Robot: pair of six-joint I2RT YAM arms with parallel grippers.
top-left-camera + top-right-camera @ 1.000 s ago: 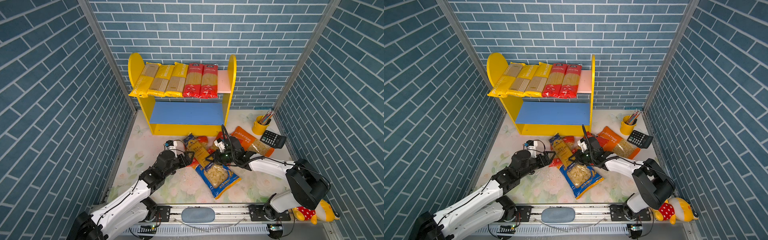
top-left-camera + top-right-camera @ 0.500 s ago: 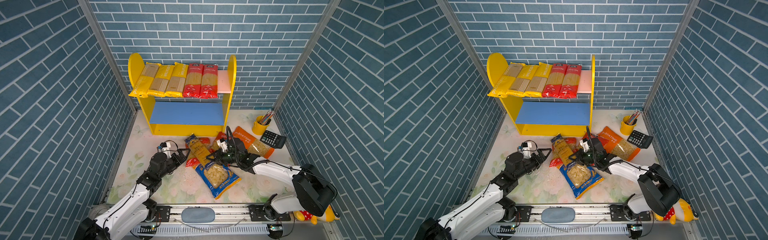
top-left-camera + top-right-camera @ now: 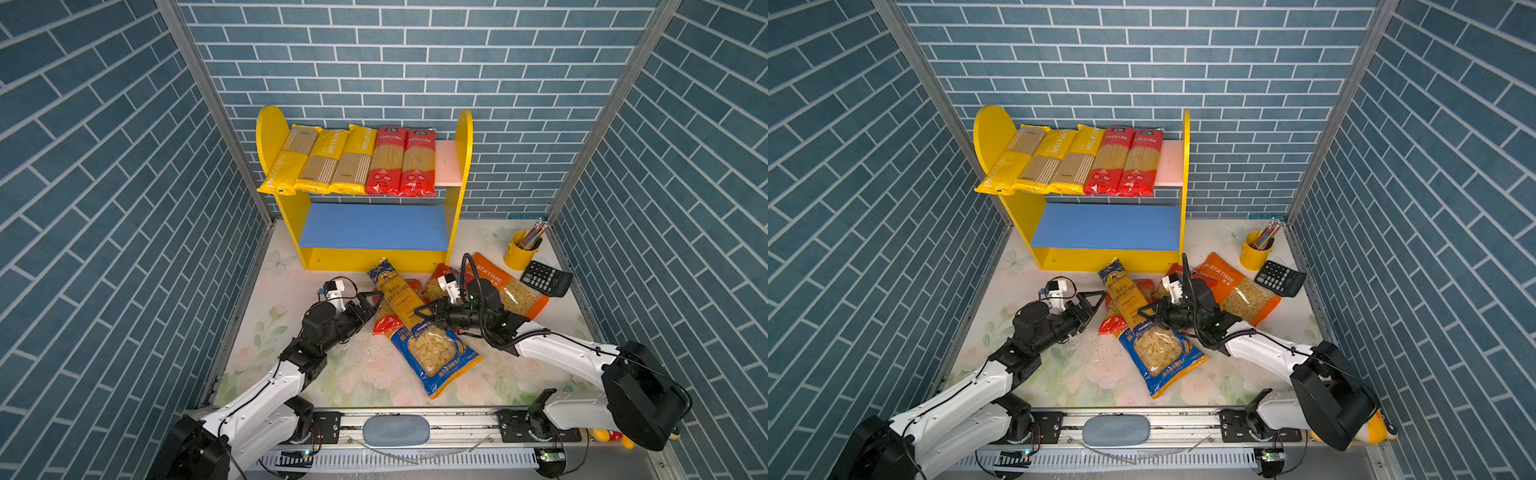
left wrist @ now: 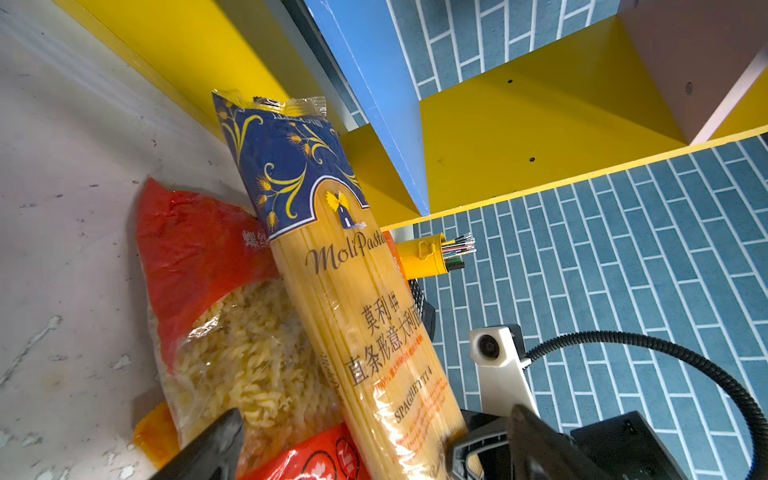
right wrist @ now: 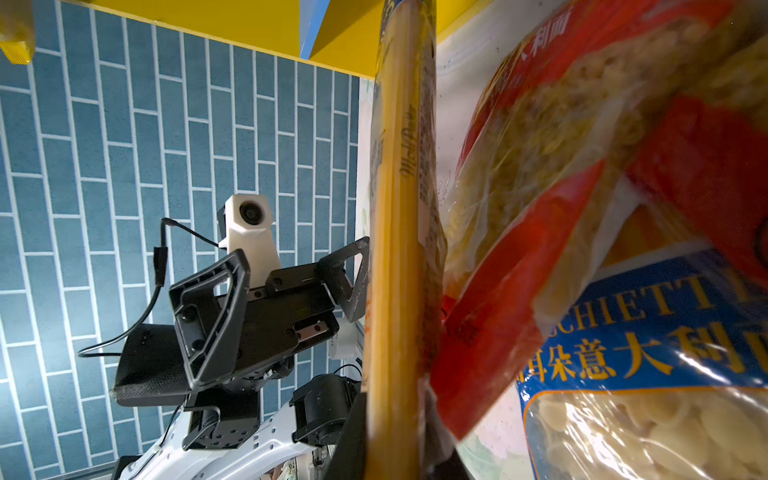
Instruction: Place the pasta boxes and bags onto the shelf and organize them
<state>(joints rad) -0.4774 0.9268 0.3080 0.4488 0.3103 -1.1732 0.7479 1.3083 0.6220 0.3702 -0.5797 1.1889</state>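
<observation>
Places here are given from the dark-blue spaghetti pack [image 3: 398,300]. It is held above the heap of bags with its long axis running toward the shelf, blue end foremost and slanted a little leftward in both top views. On the pack's left flank, about level with its middle, the left gripper [image 3: 371,308] has its jaws spread wide and empty, opening turned toward the pack. In the left wrist view the pack's lower stretch lies ahead between the lines of the two fingers [image 4: 216,440]; whether one touches the wrapper I cannot tell. A red fusilli bag [image 4: 195,245] lies under the pack on that side, and a blue short-pasta bag [image 3: 436,353] lies off its near end. At that near end, coming from the pack's right flank, the right gripper [image 3: 422,312] is closed narrowly on the pack, and the right wrist view shows the wrapper running between its fingers. The right arm has the pack, then, and the left is the nearer free one, probably about to take a second hold at mid-length. Just beyond the pack's blue end stands the shelf [image 3: 374,254]; its blue lower board [image 3: 374,226] is bare. Its pink upper board [image 3: 448,162] carries five long packs [image 3: 353,162], with only a narrow strip free. To the pack's right an orange bag [image 3: 509,286] lies near, with the pencil cup [image 3: 519,252] and calculator [image 3: 546,279] farther off.
</observation>
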